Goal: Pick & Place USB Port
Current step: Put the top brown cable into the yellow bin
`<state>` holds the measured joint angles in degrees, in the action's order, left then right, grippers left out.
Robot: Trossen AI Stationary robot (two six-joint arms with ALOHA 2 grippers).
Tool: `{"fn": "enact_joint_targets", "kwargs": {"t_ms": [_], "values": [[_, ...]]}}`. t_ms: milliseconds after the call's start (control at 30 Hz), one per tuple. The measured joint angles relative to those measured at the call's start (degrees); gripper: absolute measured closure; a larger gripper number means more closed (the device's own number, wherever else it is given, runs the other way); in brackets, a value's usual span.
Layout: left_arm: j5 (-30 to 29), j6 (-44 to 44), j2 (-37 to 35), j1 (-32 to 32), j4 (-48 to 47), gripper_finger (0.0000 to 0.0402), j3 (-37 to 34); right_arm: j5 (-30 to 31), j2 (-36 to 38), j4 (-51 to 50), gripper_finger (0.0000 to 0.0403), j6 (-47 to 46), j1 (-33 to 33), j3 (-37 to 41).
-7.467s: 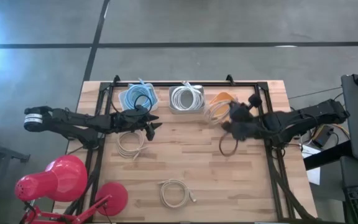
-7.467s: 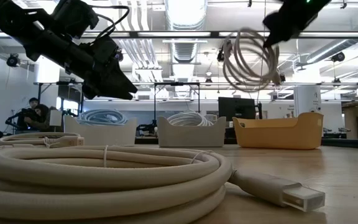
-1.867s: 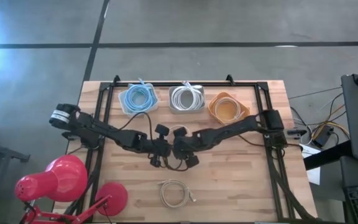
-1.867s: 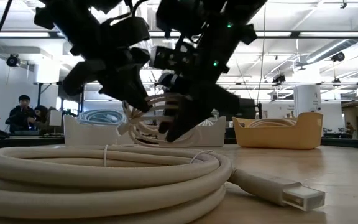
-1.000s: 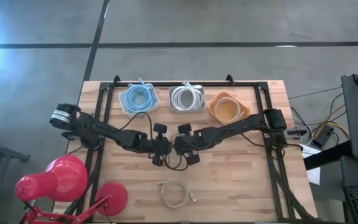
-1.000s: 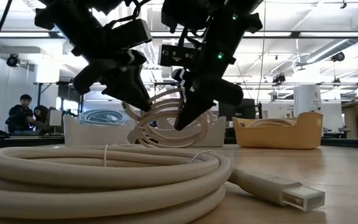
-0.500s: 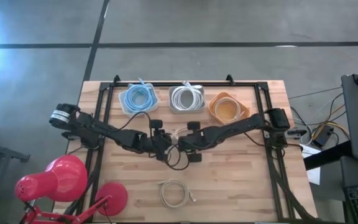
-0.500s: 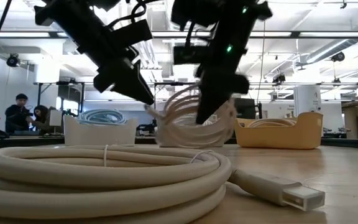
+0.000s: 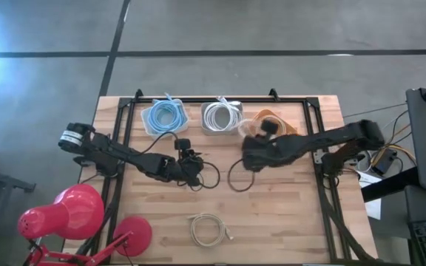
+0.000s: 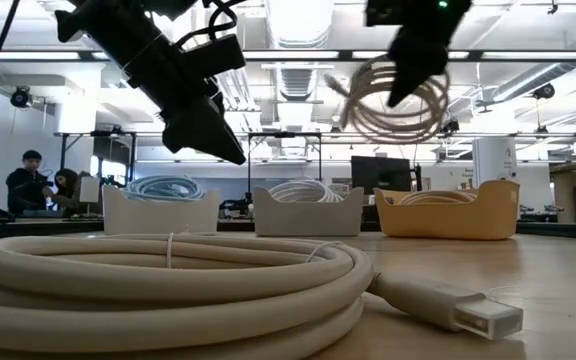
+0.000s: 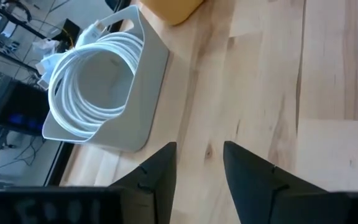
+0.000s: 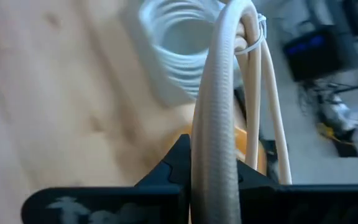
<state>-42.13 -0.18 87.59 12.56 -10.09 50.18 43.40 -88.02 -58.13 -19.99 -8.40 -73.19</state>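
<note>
We are seeing the right tool (image 9: 248,157) hanging above the table (image 9: 287,222), closed on a beige cable coil (image 10: 398,100) that is dangling clear of the wood. In the right wrist view the coil (image 12: 219,93) is sitting pinched between the fingers (image 12: 179,165). From above, this tool is sitting just in front of the orange bin (image 9: 272,125), close to that bin's near edge.

The left tool (image 9: 196,176) is hovering over the middle of the table, its fingers (image 11: 160,171) parted a little and holding nothing, with bare wood between them. The white bin (image 9: 222,117) is lying ahead of it, and the blue bin (image 9: 163,117) is standing beside that along the far edge.

Another coil (image 9: 209,227) is lying near the front edge, well apart from both arms. Open wood is stretching between that coil and the tools. A red lamp (image 9: 69,214) is standing at the front left corner.
</note>
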Motion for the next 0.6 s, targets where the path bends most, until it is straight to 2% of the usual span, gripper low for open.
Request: {"fn": "enact_joint_targets", "kwargs": {"t_ms": [167, 333, 600], "values": [[0.0, -0.7, 0.0, 0.0, -0.1, 0.0259, -0.6, 3.5, 8.3, 1.7, 0.0390, -0.1, 1.6, 9.3], [0.0, -1.0, 0.0, 0.0, 0.0, 0.0259, -0.7, 3.5, 14.1, 6.8, 0.0390, 0.0, 4.2, 19.7], [0.0, -1.0, 0.0, -0.1, 0.0, 0.0259, -0.8, 8.7, 16.1, 17.3, 0.0390, 0.5, 8.9, 32.1]]}}
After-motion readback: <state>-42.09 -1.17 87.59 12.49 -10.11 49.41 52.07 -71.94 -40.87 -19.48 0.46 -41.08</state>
